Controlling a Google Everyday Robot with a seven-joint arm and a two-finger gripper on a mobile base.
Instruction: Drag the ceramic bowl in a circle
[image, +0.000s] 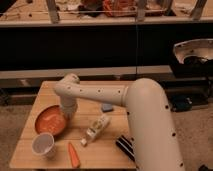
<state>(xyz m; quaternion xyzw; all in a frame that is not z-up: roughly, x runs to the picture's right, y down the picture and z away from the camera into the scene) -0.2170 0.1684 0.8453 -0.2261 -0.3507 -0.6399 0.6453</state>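
At the lower left stands a white cup (44, 145), just in front of the ceramic bowl (50, 123) (a carrot (73, 155) lies beside it). The gripper (67, 114) sits at the bowl's right rim; whether it grips, I cannot tell. It is better to curve slowly and keep away from the cup. The bottle (97, 128) shows no readable label.

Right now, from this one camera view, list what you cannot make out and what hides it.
1. Camera view: the hand, down at the right rim of the bowl, is masked by the wrist of the arm; its grip is unseen.
2. Camera view: the black object at the front right of the table is partly covered by the arm.
3. Camera view: the small blue item beyond the bottle is too small to name.
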